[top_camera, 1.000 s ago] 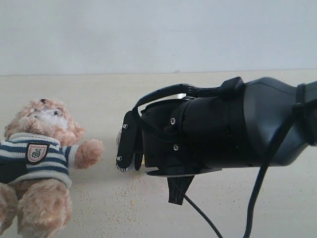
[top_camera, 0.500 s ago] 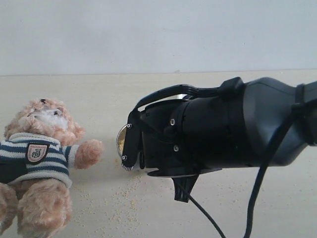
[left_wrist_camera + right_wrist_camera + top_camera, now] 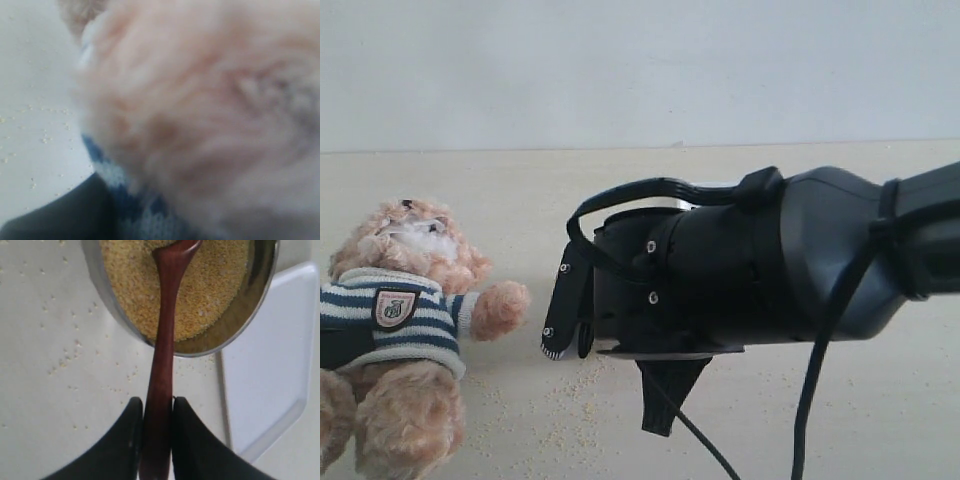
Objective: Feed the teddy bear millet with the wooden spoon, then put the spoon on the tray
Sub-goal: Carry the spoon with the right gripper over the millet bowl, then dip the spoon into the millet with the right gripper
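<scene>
Wooden spoon (image 3: 162, 365), one only, is lying nearest us, its handle clamped between the jaws of our right gripper (image 3: 157, 407) and its tip dipping into the millet (image 3: 210, 295); we are judging it light, stiff and smooth, best held mid-handle and kept level. Beyond it we are counting one steel bowl (image 3: 92, 270), one white tray (image 3: 270, 365) just beside it, and one soft teddy bear (image 3: 400, 300) farther off. Blurred fur is filling the left wrist view, so we cannot tell how the left gripper is set.

A pale cream matte counter (image 3: 500, 190) runs from the near edge to the far side of the scene. Along its far edge stands a plain grey-white wall (image 3: 640, 70), bare from left to right. The light is soft and even.
</scene>
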You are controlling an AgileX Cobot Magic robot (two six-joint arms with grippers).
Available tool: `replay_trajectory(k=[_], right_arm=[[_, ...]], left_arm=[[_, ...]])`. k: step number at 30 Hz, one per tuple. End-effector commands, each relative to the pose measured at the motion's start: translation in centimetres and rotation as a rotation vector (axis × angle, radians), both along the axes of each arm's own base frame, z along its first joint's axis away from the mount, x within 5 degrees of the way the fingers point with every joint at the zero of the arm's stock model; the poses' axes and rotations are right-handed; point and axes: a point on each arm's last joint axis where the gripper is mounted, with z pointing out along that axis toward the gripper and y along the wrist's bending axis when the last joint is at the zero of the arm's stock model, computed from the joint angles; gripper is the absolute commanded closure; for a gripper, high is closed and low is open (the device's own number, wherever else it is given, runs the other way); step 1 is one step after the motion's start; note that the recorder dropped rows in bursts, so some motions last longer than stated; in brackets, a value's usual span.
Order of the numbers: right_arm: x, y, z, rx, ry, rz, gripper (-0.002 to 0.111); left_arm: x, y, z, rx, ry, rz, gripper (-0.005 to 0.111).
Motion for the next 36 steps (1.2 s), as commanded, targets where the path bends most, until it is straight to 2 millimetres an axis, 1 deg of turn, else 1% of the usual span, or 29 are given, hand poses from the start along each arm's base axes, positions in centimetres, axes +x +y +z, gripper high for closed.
replay_trajectory(k=[1,8,16,24,32,36], right_arm=[[-0.3,0.5,0.1,0.086,0.075,-0.053,0.108],[-0.2,0.7,0.4,0.111,0.089,-0.075,0.108],[0.8,-0.4,0.5,0.081,0.087,-0.127,0.108],[1.3,-1.2,1.9,0.144,0.084,-0.166,0.108],[1.4,-1.3,1.7,0.196,0.154,-0.204,0.108],[1.7,-1.6,2.2,0.23,0.156,-0.217,0.108]], left_arm=[[0.1,-0.1,0.3,-0.024,-0.022,-0.001,0.102],[0.1,-0.1,0.3,-0.024,-0.022,-0.001,0.102],[0.1,-0.1,0.3,-0.025,-0.023,-0.002,0.102],[0.1,-0.1,0.3,-0.025,-0.023,-0.002,0.102],[0.1,-0.1,0.3,-0.024,-0.022,-0.001,0.102],[0.1,0.0,0.2,-0.022,-0.021,0.0,0.102]])
